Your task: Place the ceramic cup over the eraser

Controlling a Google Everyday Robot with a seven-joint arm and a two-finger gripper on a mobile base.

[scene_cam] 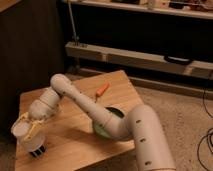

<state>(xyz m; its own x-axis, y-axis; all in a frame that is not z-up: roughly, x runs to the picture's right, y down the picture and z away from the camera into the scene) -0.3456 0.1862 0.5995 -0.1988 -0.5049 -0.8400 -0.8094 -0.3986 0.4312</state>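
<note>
**Q:** One arm, one wooden worktop (75, 135) — what does the scene hold?

**A:** The white robot arm (100, 117) reaches from the lower right across the light wooden worktop to its near left corner. There the gripper (31, 131) hangs over the ceramic cup (29, 139), its pale fingers (34, 129) draped down around the cup's rim and just starting to open. The cup is at the very edge of the board.

**Q:** And the eraser?

**A:** A dark block with pale stripes, the eraser (37, 151), shows just under the cup's base, at the worktop's near left corner. Whether the cup rests on it or hangs just above cannot be told.

**Q:** What else lies on the board?

**A:** A green bowl (111, 114) sits near the middle right, largely hidden behind the arm's elbow. An orange, carrot-like object (102, 90) lies toward the far edge, well apart from the cup.

**Q:** The room around it?

**A:** Dim. A dark panel (30, 50) stands behind the worktop on the left. Behind runs a long low metal rail (135, 57), with shelving (150, 10) above holding indistinct items. The floor (185, 110) to the right is pale speckled carpet, with dark cables (206, 142) trailing along the right edge.
</note>
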